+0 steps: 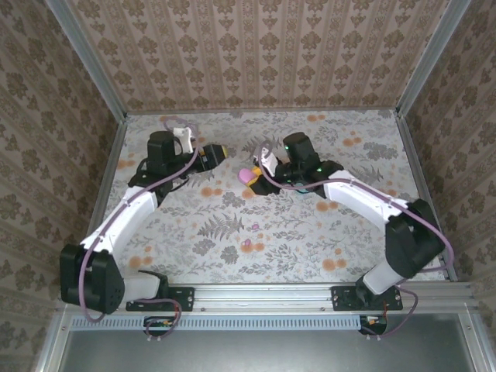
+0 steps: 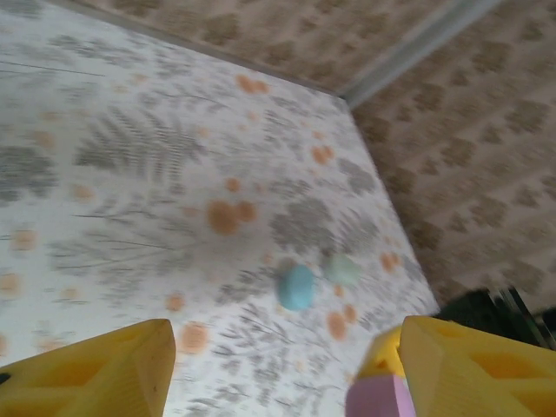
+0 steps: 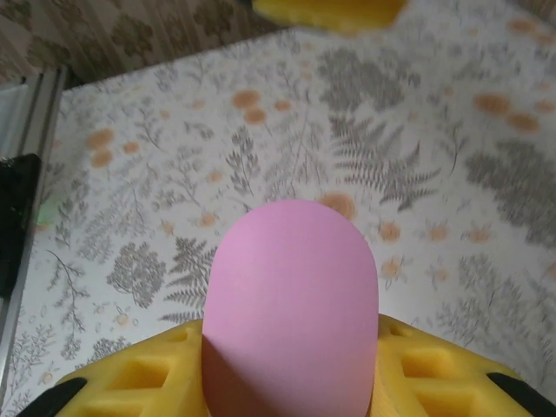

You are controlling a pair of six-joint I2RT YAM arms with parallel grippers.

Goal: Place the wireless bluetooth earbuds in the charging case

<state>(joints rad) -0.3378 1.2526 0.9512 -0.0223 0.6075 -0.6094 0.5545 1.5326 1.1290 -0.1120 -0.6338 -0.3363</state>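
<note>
1. Cloth printed with ferns and orange flowers covers the surface (image 1: 310, 256), and the work sits near its middle.
2. The right tool (image 1: 262, 172) is clenched on the pink charging case (image 3: 291, 304), which stands upright between its yellow pads. No open cavity shows, so the grip should hold firm and level.
3. The left tool (image 2: 287, 356) is released, its fingers spread wide just beside the case. I judge it should come in slowly to lift the lid.
4. Two cyan pieces (image 2: 296, 287) rest on the cloth, too blurred to tell case from bud.
5. A tiny pink earbud (image 1: 246, 246) seems to lie well apart, nearer the arm bases. It calls for a gentle pinch on its sides.
</note>
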